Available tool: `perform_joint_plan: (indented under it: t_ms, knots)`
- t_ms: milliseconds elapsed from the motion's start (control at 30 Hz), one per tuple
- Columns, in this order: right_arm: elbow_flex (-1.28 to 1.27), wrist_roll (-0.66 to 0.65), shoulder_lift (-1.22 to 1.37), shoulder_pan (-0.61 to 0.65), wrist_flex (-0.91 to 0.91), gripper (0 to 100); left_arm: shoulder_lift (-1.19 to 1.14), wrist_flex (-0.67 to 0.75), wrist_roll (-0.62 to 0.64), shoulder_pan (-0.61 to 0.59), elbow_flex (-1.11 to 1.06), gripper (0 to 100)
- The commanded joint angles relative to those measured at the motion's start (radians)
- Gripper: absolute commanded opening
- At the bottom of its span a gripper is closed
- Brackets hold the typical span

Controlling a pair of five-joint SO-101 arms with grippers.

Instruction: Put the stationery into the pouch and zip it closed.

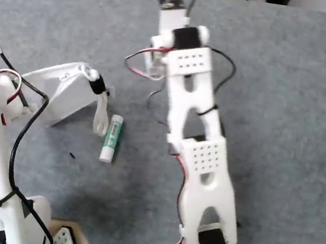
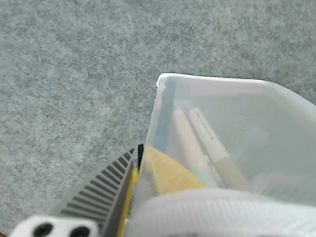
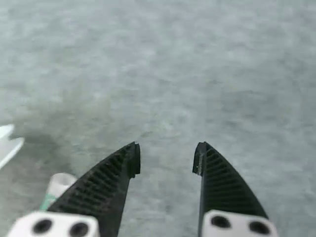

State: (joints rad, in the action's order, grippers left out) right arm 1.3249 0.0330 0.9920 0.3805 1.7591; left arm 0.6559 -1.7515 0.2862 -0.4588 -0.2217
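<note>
**High view:** The glue stick [image 1: 111,138] lies flat on the grey worktop [image 1: 289,118], just beside the white strap [image 1: 101,118] hanging from the pouch [image 1: 61,92]. The pouch is held tilted up at the left. The stick looks like the only loose item, so fetching it is probably the step in hand. It is best gripped across its narrow body near the middle, coming in from the side away from the strap so the strap is not caught. Bare worktop opens to the right of the stick and toward the far edge, so that side gives the freer approach.

**Left wrist view:** The left pincer [image 2: 140,155] is clamped on the pouch [image 2: 247,123] at its edge. The ribbed jaw lies against the mesh and the other shows yellow through it. Two pens [image 2: 197,148] sit inside. A firm, high hold should keep the mouth wide.

**Right wrist view:** The right pincer [image 3: 167,153] hangs over bare worktop with its jaws apart. The glue stick [image 3: 57,187] sits outside one jaw, not between them. The pincer likely needs a sideways shift before closing.
</note>
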Motion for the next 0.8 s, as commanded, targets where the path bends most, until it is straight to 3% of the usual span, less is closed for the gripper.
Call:
perform_joint_plan:
  t_ms: [0,233,367,767]
  knots:
    - [0.002,0.078,-0.016,0.057,0.008,19.1,0.005,0.015,0.005,-0.053,0.036,3]
    - [-0.019,0.204,-0.018,0.127,0.009,19.1,0.005,0.015,0.005,-0.108,0.036,3]
    - [-0.202,0.282,-0.076,0.184,0.009,19.1,0.005,0.014,0.003,-0.111,0.036,3]
    - [-0.495,0.278,-0.252,0.212,-0.029,19.1,0.005,0.009,0.003,-0.111,0.036,3]
